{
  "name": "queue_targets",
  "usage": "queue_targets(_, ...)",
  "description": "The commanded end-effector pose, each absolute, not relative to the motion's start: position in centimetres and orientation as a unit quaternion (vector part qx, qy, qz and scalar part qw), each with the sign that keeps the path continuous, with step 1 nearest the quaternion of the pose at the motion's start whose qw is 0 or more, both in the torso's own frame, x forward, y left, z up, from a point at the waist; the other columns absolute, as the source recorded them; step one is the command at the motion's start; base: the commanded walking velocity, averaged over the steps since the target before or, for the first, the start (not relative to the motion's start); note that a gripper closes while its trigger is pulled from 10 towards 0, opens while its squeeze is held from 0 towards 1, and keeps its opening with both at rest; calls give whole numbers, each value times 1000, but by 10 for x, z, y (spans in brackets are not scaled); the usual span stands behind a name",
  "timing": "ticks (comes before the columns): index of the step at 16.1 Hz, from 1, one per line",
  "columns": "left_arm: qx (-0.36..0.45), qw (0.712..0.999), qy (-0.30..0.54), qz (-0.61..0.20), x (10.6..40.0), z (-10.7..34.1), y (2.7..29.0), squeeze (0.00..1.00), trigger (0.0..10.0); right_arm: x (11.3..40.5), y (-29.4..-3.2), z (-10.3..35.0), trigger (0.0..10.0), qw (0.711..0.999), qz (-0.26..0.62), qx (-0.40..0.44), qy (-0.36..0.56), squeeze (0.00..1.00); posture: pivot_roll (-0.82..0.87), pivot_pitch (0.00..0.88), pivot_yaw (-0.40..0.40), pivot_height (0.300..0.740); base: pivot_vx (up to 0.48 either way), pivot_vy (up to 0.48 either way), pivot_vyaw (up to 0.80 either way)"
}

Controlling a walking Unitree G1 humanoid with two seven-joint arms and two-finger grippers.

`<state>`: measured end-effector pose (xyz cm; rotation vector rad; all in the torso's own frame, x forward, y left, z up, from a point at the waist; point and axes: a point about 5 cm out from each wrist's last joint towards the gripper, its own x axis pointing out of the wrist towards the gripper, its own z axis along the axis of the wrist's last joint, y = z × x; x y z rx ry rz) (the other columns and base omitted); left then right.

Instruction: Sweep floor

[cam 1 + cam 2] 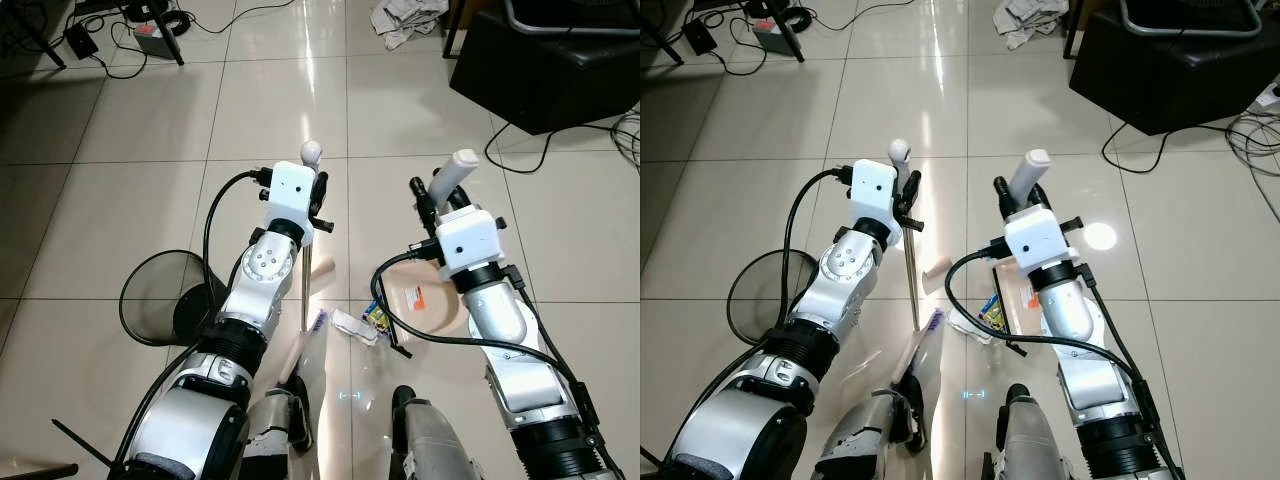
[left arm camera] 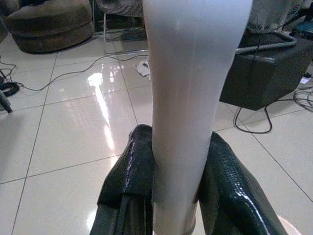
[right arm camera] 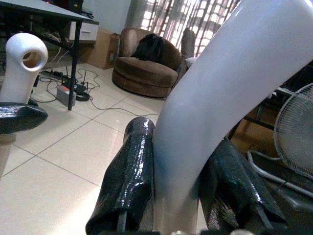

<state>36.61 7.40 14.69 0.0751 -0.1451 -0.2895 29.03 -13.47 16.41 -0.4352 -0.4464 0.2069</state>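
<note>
My left gripper (image 1: pixel 319 197) is shut on the white broom handle (image 2: pixel 188 98), whose rounded top (image 1: pixel 312 152) sticks up above the black fingers (image 2: pixel 128 171). Its metal rod (image 1: pixel 304 285) runs down to the purple-bristled brush (image 1: pixel 318 321) on the tiles. My right gripper (image 1: pixel 430 196) is shut on the white dustpan handle (image 3: pixel 230 98). The peach dustpan (image 1: pixel 425 300) rests on the floor under that arm. A crumpled white wrapper (image 1: pixel 355 326) and a colourful snack wrapper (image 1: pixel 378 317) lie between brush and dustpan.
A round black wire bin (image 1: pixel 160 295) stands on the floor at my left. A black ottoman (image 1: pixel 550 60) with trailing cables sits at the far right. Crumpled cloth (image 1: pixel 405 20) lies at the back, and a power strip with cords (image 1: pixel 155 35) at the back left.
</note>
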Motion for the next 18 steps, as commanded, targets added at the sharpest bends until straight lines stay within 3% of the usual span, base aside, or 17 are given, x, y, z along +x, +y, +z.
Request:
queue_targets(1,36,988,-59,-141,365,140,77,0,10000,288,-130,159,10000,949,102,-208,-213,0,-6,300,128,740,0,0,0)
queue_targets(7,16,990,-51,-129,369,143,75,0,10000,300,-115,142,10000,964,62,-165,-200,0,36,312,148,740,0,0,0)
queue_targets(13,-14,993,-42,-105,370,142,80,0,10000,300,-99,123,10000,961,78,-186,-190,0,52,311,137,740,0,0,0)
queue_targets(18,-117,991,-25,-61,376,146,82,0,10000,301,-96,110,10000,965,59,-186,-176,0,62,324,132,740,0,0,0)
